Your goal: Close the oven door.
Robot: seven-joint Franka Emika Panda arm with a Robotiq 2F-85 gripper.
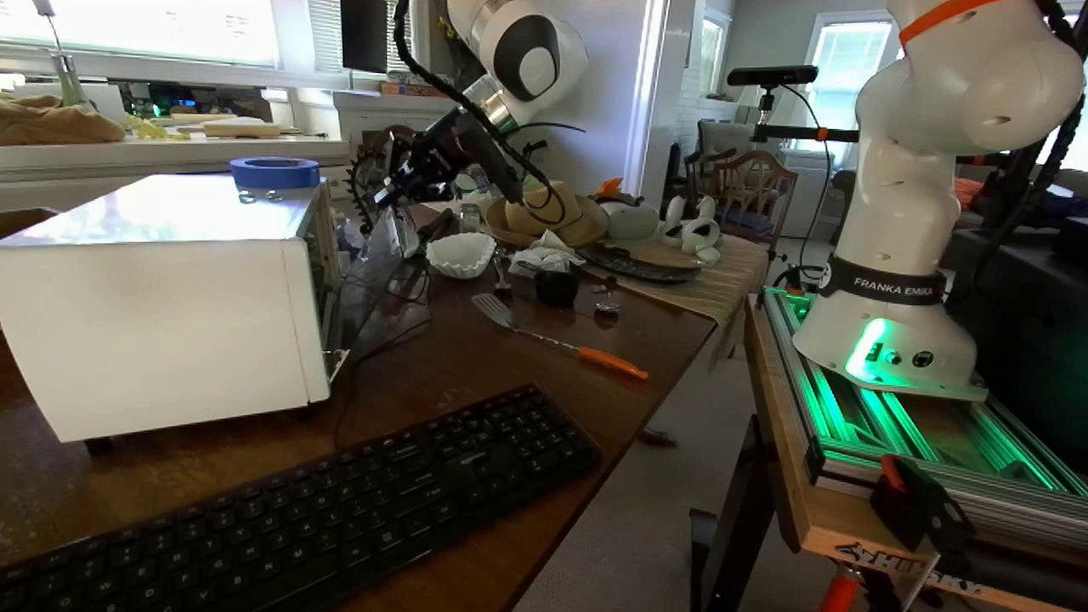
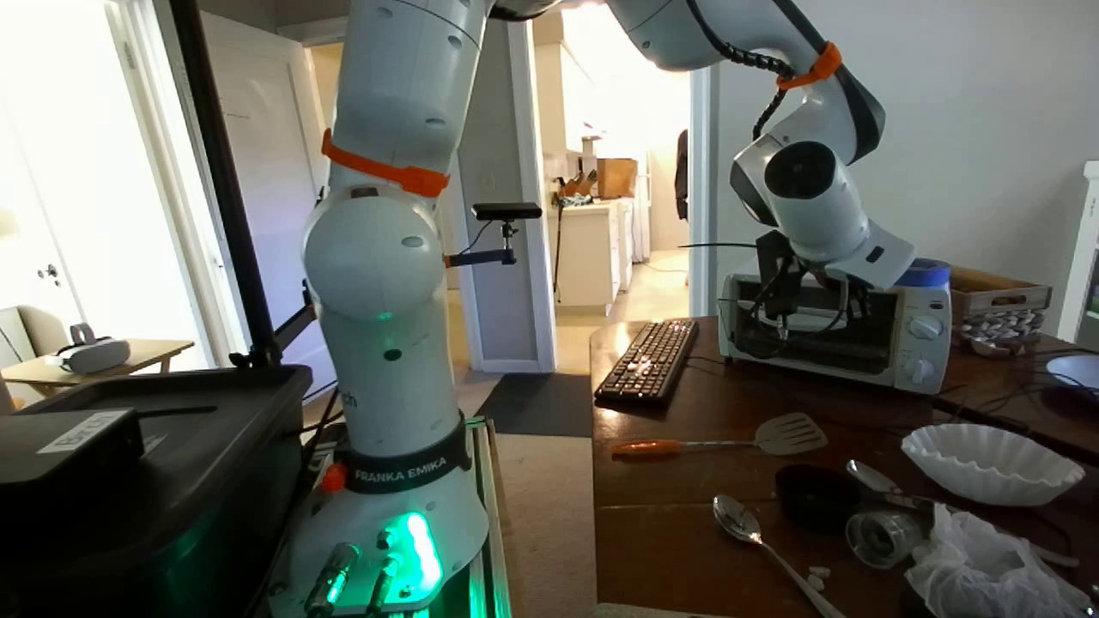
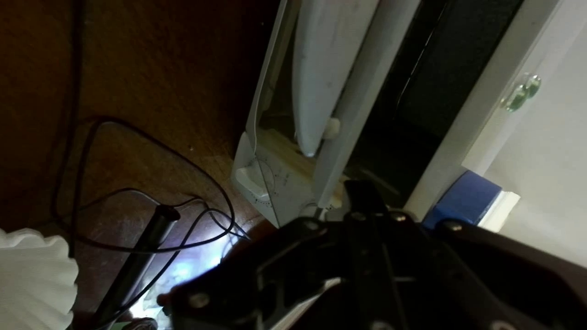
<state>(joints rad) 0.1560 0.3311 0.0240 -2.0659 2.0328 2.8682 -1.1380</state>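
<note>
One oven door [image 3: 357, 105] leans partly open, a seemingly closed pincer [image 3: 364, 190] nearby.

1. Oven [image 1: 161, 331]: on the table [image 1: 480, 367], left of and below the gripper [image 1: 388, 194] in an exterior view.
2. Oven door [image 1: 372, 276]: at the oven front, tilted outward, directly below the gripper, same view; contact cannot be determined.
3. Tape roll [image 1: 274, 173]: on the oven top, left of the gripper.
4. Keyboard [image 2: 648, 362]: on the table, left of and below the gripper in an exterior view.
5. Spatula [image 2: 786, 434]: on the table, below the gripper, same view.
6. Fluted bowl [image 2: 992, 465]: right of and below the gripper.
7. Basket [image 2: 1000, 299]: right of the gripper and of the oven.
</note>
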